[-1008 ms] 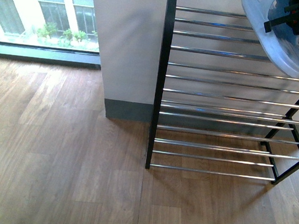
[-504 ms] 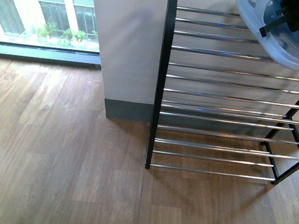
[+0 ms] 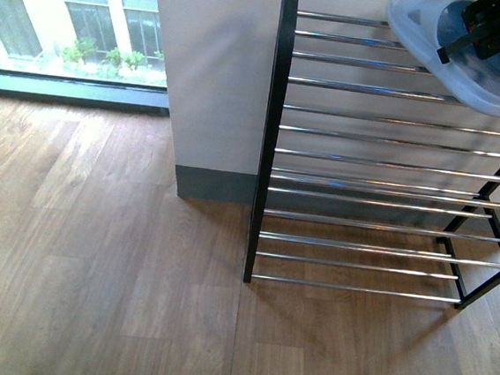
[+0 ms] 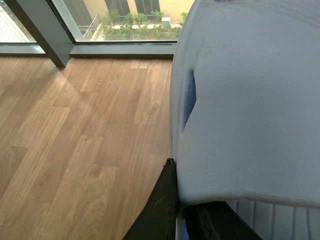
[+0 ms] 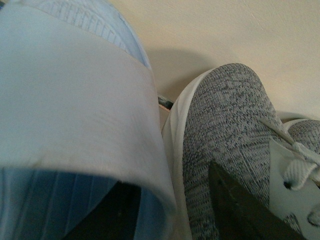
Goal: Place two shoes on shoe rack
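A pale blue slipper lies slanted across the top chrome rods of the shoe rack, at the frame's upper right. Black gripper parts sit on its strap; which arm they belong to I cannot tell from this view. In the left wrist view my left gripper is shut on the edge of the slipper. In the right wrist view my right gripper is open, one finger under a slipper strap, the other over a grey knit sneaker with white laces.
The rack's black frame post stands against a white wall pillar with a grey skirting. Wood floor spreads to the left and front. A floor-level window is at the back left.
The slipper has swung from a steep tilt to a flatter lie on the top rods, its toe shifting slightly left. The black gripper parts moved with it.
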You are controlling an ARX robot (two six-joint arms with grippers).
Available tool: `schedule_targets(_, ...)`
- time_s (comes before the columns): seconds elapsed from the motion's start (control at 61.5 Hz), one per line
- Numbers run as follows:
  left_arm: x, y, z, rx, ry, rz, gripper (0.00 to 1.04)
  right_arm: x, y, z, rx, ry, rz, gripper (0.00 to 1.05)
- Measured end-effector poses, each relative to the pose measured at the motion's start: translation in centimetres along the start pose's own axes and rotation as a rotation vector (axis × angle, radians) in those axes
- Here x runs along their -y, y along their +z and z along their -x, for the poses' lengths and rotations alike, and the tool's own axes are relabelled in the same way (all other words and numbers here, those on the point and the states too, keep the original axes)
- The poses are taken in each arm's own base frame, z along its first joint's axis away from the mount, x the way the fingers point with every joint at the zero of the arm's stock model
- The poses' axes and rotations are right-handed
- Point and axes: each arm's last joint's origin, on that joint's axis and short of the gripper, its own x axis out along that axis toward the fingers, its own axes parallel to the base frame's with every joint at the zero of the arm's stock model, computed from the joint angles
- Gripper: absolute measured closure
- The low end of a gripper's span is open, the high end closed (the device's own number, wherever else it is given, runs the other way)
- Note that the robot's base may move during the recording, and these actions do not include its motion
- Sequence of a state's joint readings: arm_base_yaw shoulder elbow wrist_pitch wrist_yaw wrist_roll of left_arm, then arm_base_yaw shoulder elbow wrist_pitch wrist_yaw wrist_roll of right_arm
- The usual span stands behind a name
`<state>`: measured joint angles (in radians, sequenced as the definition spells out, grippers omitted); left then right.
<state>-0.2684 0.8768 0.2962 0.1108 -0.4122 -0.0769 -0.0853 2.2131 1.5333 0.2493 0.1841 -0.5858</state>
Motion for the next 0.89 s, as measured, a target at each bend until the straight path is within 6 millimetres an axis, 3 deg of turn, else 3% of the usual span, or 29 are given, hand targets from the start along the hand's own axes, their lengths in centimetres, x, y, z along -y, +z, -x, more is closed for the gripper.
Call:
schedule_targets(0.211, 0.0, 0.0, 0.0, 0.000, 0.000, 0.000, 1.03, 1.1, 0.4, 2.3, 0.045, 0.031, -0.071, 0.33)
schedule_targets(0.374, 0.0, 0.0, 0.0, 0.000, 0.000, 0.000, 1.03, 2.4, 0.8, 5.4, 0.117, 0.071, -0.140, 0.08)
schedule_targets(0.504, 0.0, 0.0, 0.0, 0.000, 0.000, 0.000, 1.03, 2.9, 0.6, 8.5, 0.203, 0.137, -0.209, 0.09)
schedule_targets(0.634, 0.0, 0.0, 0.0, 0.000, 0.000, 0.000, 1.03, 3.8, -0.4, 14.2, 0.417, 0.236, -0.335, 0.09)
schedule_targets(0.78, 0.0, 0.0, 0.0, 0.000, 0.000, 0.000, 1.03, 5.1, -4.2, 20.2, 0.578, 0.233, -0.480, 0.09)
schedule_targets(0.894, 0.0, 0.0, 0.0, 0.000, 0.000, 0.000, 1.03, 5.7, -6.4, 22.5, 0.647, 0.191, -0.529, 0.09)
